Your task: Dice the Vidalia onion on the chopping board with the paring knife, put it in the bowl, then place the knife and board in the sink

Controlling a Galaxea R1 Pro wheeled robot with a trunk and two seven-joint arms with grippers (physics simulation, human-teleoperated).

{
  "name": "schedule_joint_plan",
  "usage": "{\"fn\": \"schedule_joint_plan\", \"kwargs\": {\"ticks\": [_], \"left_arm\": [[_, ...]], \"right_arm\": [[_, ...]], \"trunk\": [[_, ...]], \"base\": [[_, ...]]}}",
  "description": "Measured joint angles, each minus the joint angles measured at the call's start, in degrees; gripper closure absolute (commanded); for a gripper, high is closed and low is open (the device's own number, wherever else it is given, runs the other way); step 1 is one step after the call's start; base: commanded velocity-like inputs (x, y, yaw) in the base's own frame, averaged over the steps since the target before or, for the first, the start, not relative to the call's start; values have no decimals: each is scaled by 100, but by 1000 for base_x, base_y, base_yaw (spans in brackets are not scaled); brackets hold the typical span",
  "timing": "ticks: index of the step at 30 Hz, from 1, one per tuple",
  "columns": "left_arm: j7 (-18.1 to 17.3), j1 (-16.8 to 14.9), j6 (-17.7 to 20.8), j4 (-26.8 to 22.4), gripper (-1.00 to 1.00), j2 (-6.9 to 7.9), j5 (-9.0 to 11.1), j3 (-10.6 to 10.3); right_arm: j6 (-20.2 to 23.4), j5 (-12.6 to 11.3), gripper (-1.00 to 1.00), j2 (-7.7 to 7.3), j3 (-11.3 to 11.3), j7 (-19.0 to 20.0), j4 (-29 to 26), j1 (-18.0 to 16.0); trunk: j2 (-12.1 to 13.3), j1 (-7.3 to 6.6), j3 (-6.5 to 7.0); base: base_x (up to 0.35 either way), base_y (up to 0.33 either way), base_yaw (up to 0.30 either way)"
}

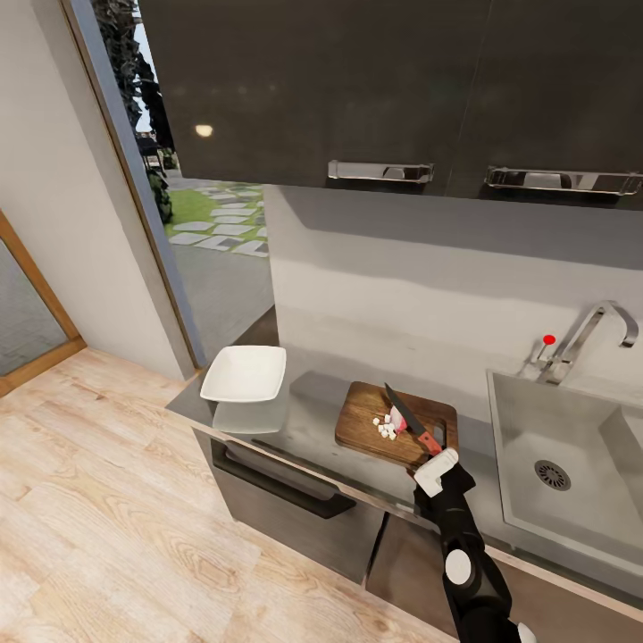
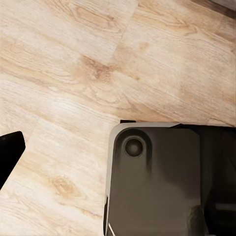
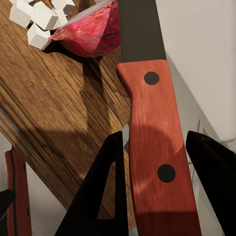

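The dark wooden chopping board point(image 1: 366, 420) lies on the grey countertop point(image 1: 304, 420) just left of the sink point(image 1: 536, 420). White onion dice point(image 1: 387, 430) and a reddish-skinned onion piece point(image 1: 397, 418) sit on it. The paring knife point(image 1: 406, 415) slants over the board with its blade beside the onion piece. My right gripper point(image 1: 435, 471) is shut on its red handle. In the right wrist view the handle point(image 3: 152, 123) runs between the two dark fingers point(image 3: 108, 187), over the board point(image 3: 54, 98), with the onion piece point(image 3: 91, 32) and dice point(image 3: 42, 17) beyond. The white bowl point(image 1: 244, 373) stands empty at the countertop's left end.
A chrome faucet point(image 1: 594, 330) with a red-tipped lever point(image 1: 548, 340) rises behind the sink. Dark upper cabinets point(image 1: 384, 89) hang above the counter. In the left wrist view, light wood floor point(image 2: 73, 73) and the robot's dark base point(image 2: 157, 182) lie below a dark fingertip point(image 2: 10, 152).
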Motion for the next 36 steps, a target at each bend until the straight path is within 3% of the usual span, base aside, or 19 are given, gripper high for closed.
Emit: {"fn": "schedule_joint_plan", "kwargs": {"ticks": [36], "left_arm": [[0, 0, 0, 2, -100, 0, 0, 0]], "right_arm": [[0, 9, 100, 0, 0, 5, 0, 0]], "trunk": [[0, 0, -22]], "base": [[0, 0, 0]]}}
